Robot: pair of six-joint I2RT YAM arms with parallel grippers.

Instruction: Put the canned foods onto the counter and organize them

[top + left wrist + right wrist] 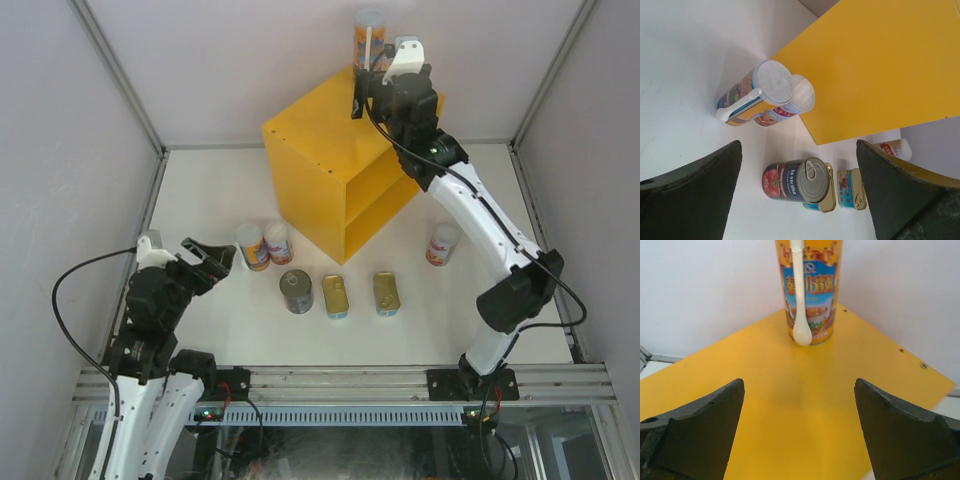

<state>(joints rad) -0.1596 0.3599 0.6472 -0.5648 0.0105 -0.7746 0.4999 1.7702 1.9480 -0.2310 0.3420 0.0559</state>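
One tall slim can (369,38) (809,290) stands upright at the far corner of the yellow counter's top (310,150) (800,410). My right gripper (366,92) (799,382) hovers just short of it, open and empty. Two more tall cans (252,246) (278,242) (760,97) stand together on the white table left of the counter. In front of it are a dark round tin (296,291) (795,180) and two flat gold-topped tins (336,296) (386,293). Another tall can (441,243) stands at the right. My left gripper (210,258) (799,145) is open, near the pair.
The counter's open front faces right and toward me, showing one inner shelf (375,200). Grey walls close in the table on three sides. A metal rail (340,382) runs along the near edge by the arm bases.
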